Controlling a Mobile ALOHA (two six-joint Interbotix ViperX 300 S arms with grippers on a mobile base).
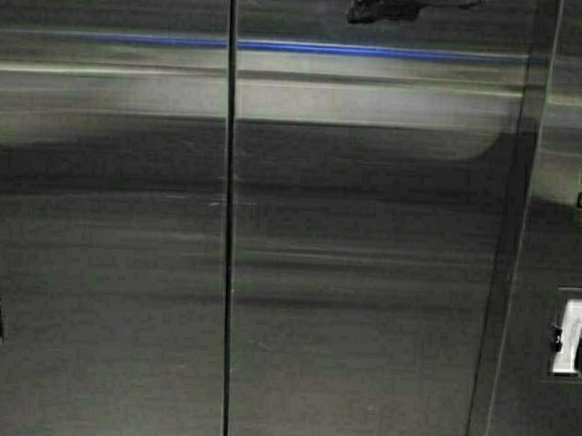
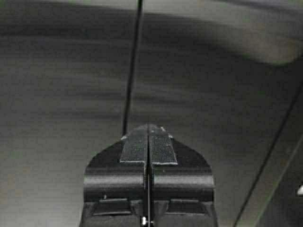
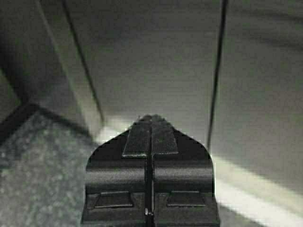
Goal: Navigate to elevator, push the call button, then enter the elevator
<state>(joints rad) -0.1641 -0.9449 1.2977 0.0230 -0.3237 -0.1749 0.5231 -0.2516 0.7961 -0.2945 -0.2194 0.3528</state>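
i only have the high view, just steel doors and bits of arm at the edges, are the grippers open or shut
Observer: The left gripper is shut, pads pressed together, holding nothing.
Operator: and the right one
Observer: The right gripper is shut too, and empty.
Operator: where does the left one point
Observer: At the elevator doors, just beside the dark centre seam.
Operator: any floor visible
Observer: Yes, the right wrist view shows speckled floor meeting the door frame.

Dim, streaky glare on steel
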